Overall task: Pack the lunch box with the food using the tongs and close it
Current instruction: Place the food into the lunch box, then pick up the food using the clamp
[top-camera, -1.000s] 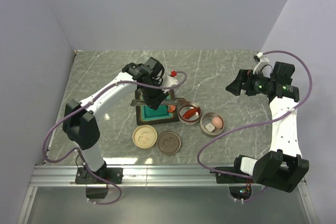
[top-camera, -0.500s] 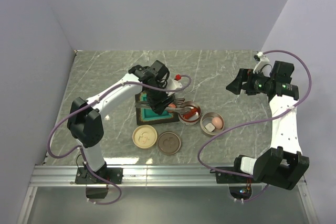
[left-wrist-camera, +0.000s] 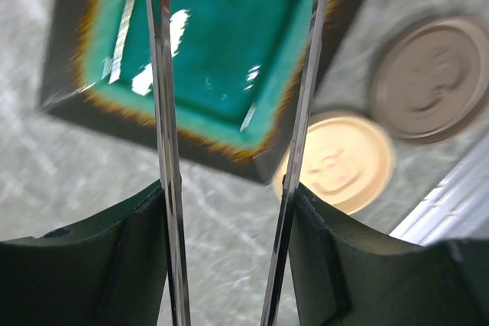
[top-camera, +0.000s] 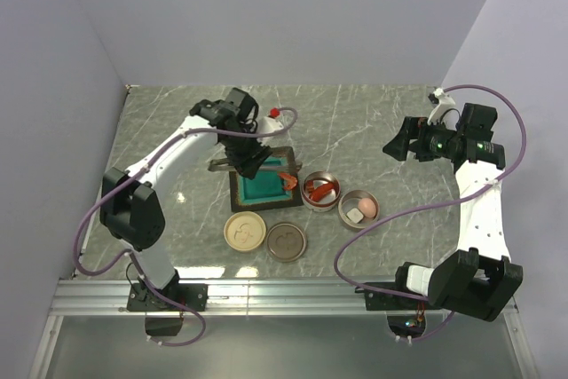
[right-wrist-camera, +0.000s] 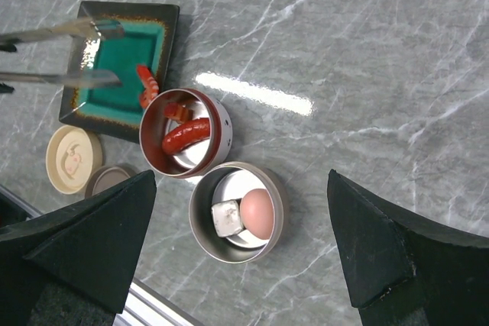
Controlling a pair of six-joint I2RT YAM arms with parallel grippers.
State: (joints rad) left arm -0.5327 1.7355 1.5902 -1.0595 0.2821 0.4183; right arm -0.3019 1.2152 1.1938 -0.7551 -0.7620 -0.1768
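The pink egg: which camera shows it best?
The right wrist view: the egg lies large and sharp in a round tin beside the white cube. The top external view shows only a small pink spot. The left wrist view misses it.

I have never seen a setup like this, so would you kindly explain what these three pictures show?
These are two robot arms bolted to a marble table. One picture looks down from above; the other two come from a camera on each wrist. The left gripper holds silver tongs over a teal tray with a red shrimp on it. Beside it, one tin holds a sausage, a second tin an egg and a white cube. Two lids lie nearer the arms. The right gripper hangs open and empty.
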